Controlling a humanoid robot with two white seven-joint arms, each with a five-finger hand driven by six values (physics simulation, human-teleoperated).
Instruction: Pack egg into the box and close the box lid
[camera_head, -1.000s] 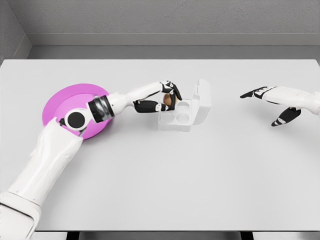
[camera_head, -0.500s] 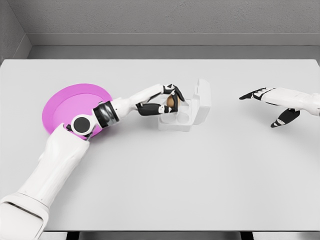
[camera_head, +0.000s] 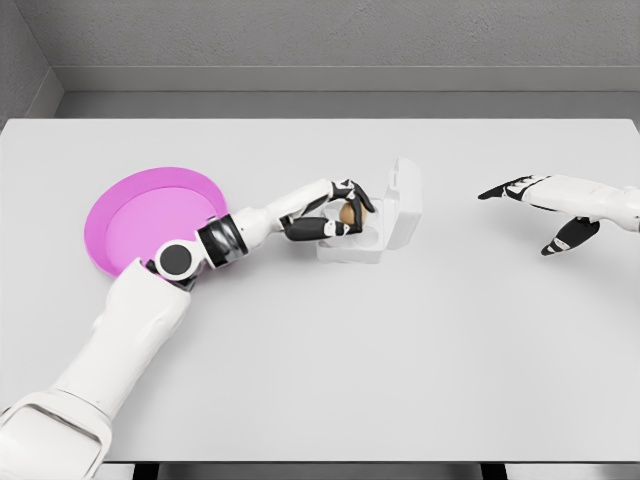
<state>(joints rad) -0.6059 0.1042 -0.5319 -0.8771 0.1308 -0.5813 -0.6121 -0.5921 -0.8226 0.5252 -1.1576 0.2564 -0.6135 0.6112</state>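
A small white egg box (camera_head: 372, 222) stands at the table's middle with its lid (camera_head: 404, 203) tilted up on the right side. My left hand (camera_head: 345, 213) reaches across the box's open tray, its dark fingers curled around a brown egg (camera_head: 348, 212) held just over the cups. My right hand (camera_head: 545, 212) hovers far to the right of the box, fingers spread, holding nothing.
A round magenta plate (camera_head: 152, 218) lies left of the box, partly behind my left forearm (camera_head: 240, 232). The grey table (camera_head: 400, 350) stretches wide in front. A grey wall runs behind its far edge.
My left hand has carried the egg rightward and lower, from the box's left rim to over the tray. The elbow slid right off the plate. The right hand barely shifted.
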